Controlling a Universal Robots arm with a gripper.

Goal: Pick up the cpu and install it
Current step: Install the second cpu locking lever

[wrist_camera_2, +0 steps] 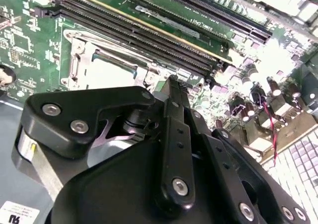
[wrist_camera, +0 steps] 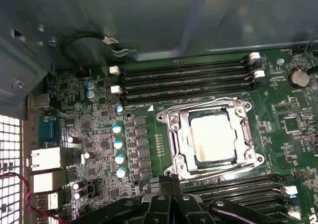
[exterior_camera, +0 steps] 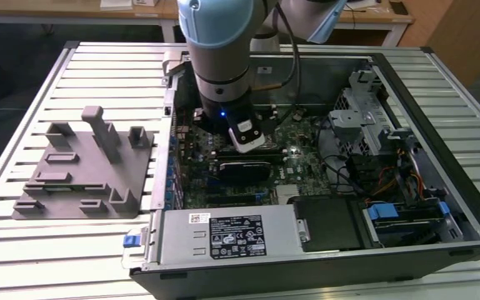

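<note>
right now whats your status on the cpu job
Gripper low over motherboard, beside socket. Cpu sits in socket frame, pale top showing. Nothing lying over cpu.

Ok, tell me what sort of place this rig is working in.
Probably a robotics lab or assembly test bench. An open desktop computer case lies on a slatted aluminium table beside a grey fixture, with wooden desks behind. The arm's gripper hangs over the motherboard, where the cpu sits in its socket.
</note>
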